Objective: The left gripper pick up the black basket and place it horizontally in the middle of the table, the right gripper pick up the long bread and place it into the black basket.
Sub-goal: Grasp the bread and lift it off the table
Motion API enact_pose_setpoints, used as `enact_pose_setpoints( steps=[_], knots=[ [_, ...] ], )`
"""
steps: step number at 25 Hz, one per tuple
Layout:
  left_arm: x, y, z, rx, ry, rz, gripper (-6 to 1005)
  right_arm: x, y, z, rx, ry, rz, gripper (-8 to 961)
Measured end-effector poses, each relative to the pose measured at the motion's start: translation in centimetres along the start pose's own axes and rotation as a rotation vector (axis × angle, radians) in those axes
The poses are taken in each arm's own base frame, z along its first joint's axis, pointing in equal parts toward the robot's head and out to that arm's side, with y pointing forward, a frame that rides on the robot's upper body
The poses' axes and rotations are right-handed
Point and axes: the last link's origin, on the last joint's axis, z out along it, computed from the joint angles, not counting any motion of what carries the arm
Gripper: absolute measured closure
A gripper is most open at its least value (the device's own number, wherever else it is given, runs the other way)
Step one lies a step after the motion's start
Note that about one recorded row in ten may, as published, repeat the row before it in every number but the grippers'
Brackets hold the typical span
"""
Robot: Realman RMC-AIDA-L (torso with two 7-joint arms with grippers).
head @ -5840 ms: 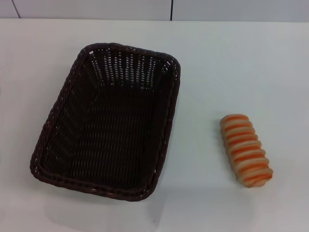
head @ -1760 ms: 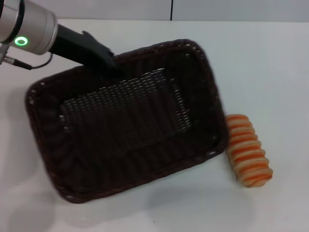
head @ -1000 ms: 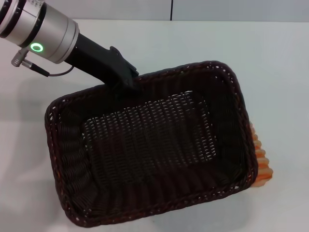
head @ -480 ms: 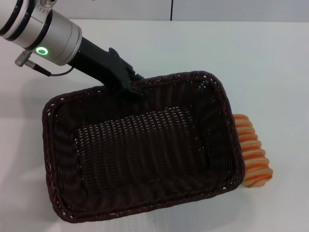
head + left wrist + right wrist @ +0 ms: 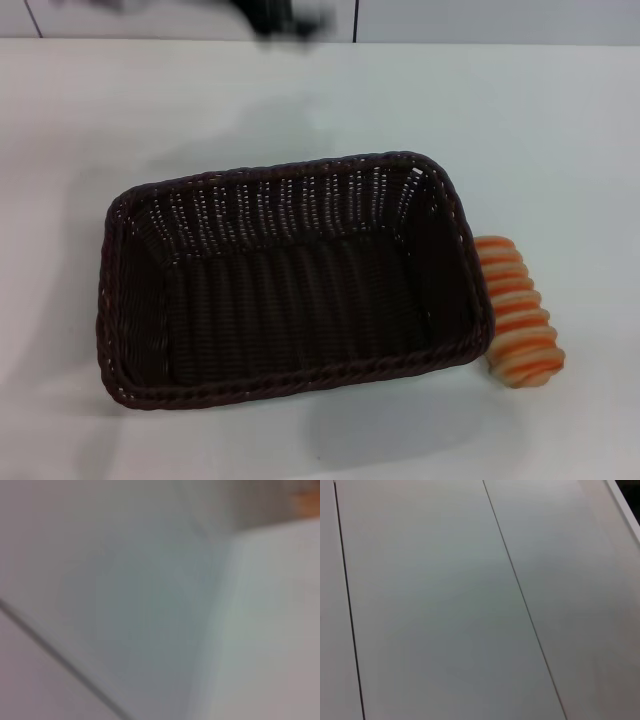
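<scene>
Black basket (image 5: 290, 275) sits flat on the table (image 5: 560, 130), long side running left-right, near centre. Long bread (image 5: 517, 310) lies just beside its right end. My left gripper (image 5: 285, 18) is a blur at far edge; grip state: empty; open or closed, cannot tell.

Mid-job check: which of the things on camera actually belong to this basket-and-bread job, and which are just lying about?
Job items:
black basket, set down on the table
long bread, right against the basket's right end
left gripper, blurred at the far edge

Lying about:
nothing else in view
</scene>
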Motion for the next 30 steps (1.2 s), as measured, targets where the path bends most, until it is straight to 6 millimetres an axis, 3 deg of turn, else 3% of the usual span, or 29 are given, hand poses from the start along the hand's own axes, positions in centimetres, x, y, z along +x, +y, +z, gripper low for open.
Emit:
enact_pose_setpoints(
  steps=[2, 4, 9, 12, 14, 17, 18, 19, 23, 26, 30],
  knots=[
    [0.9, -0.8, -0.6, 0.173, 0.069, 0.061, 380, 0.1, 0.2, 0.0, -0.009, 0.003, 0.004, 159],
    [1.3, -0.3, -0.6, 0.364, 0.141, 0.159, 368, 0.2, 0.6, 0.0, -0.029, 0.012, 0.012, 159],
    [-1.0, 4.4, 1.5, 0.723, 0.213, 0.354, 339, 0.8, 2.1, -0.3, -0.121, 0.049, 0.033, 158],
    [-3.0, 4.8, -0.4, 0.982, 0.322, 0.267, 322, 1.2, 3.5, -0.8, -0.219, 0.085, 0.051, 158],
    [-6.1, 4.9, -2.4, 1.103, 0.425, 0.095, 311, 1.3, 4.7, -1.3, -0.292, 0.103, 0.067, 158],
    [-11.6, 5.3, -3.9, 1.147, 0.519, -0.162, 294, 1.5, 7.0, -2.5, -0.459, 0.126, 0.074, 158],
    [-16.3, 5.1, -5.0, 1.181, 0.537, -0.338, 288, 1.6, 8.2, -3.2, -0.561, 0.139, 0.070, 158],
    [-16.3, 5.1, -5.0, 1.181, 0.537, -0.338, 282, 1.6, 8.2, -3.2, -0.561, 0.139, 0.070, 158],
    [-23.1, 5.3, -6.5, 1.237, 0.484, -0.587, 259, 2.1, 10.2, -4.2, -0.714, 0.190, 0.091, 158],
    [-26.0, 6.1, -7.6, 1.276, 0.456, -0.694, 242, 2.9, 11.3, -4.6, -0.769, 0.246, 0.097, 158],
    [-26.7, 6.5, -8.0, 1.290, 0.451, -0.708, 216, 4.3, 12.6, -4.6, -0.808, 0.324, 0.093, 158]
  ],
)
